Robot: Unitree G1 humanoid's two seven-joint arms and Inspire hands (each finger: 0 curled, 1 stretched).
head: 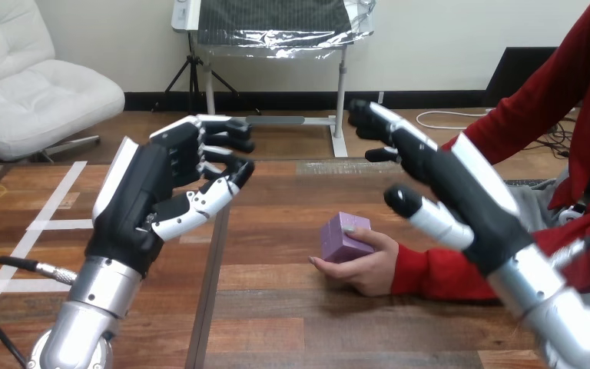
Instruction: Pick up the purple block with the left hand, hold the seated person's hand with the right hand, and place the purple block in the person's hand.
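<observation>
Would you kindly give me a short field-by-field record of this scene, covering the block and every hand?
purple block: held in the person's hand
person's hand: resting on the wooden table, fingers round the block
left hand: raised left of the block, fingers relaxed, holding nothing
right hand: raised, fingers straight, apart from the person's hand
task state: block is already with the person; neither robot hand touches it

The left hand (150,192) is held up, fingers loosely bent, grasping nothing. The right hand (461,188) reaches forward, fingers straight, thumb apart.
</observation>
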